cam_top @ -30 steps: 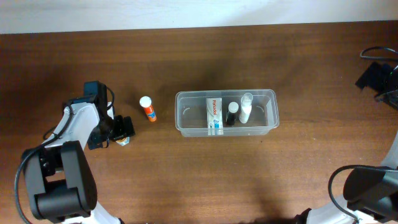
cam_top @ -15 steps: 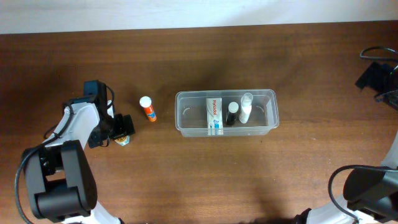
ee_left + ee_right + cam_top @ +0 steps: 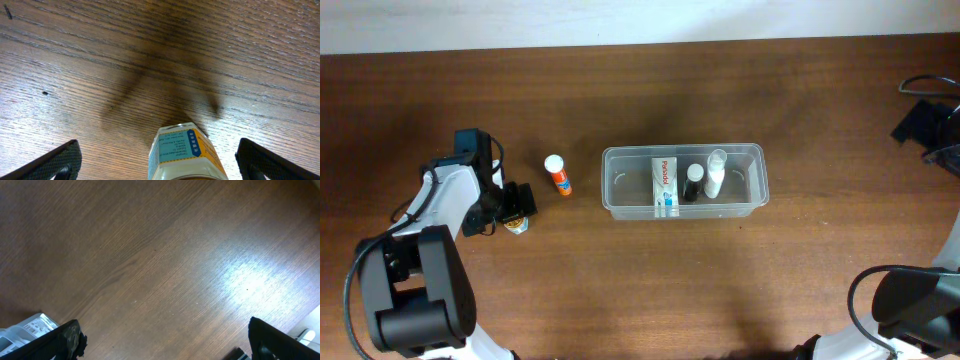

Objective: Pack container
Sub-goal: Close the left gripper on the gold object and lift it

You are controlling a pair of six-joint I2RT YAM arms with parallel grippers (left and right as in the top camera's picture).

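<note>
the left pincer [image 3: 159, 161] stands spread wide, its tips clear of the small bottle [image 3: 183, 152] between them. near it lies an orange tube [image 3: 558, 176]. well beyond that sits the container [image 3: 682, 149], already holding a few items. the right pincer [image 3: 165, 341] gapes too.

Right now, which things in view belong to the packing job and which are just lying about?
Job: container; inside it white box, white-capped black bottle, white bottle; outside it orange tube, small yellow bottle.
Lying about: black cable at far right edge; white labelled item in right wrist view, cut off.
</note>
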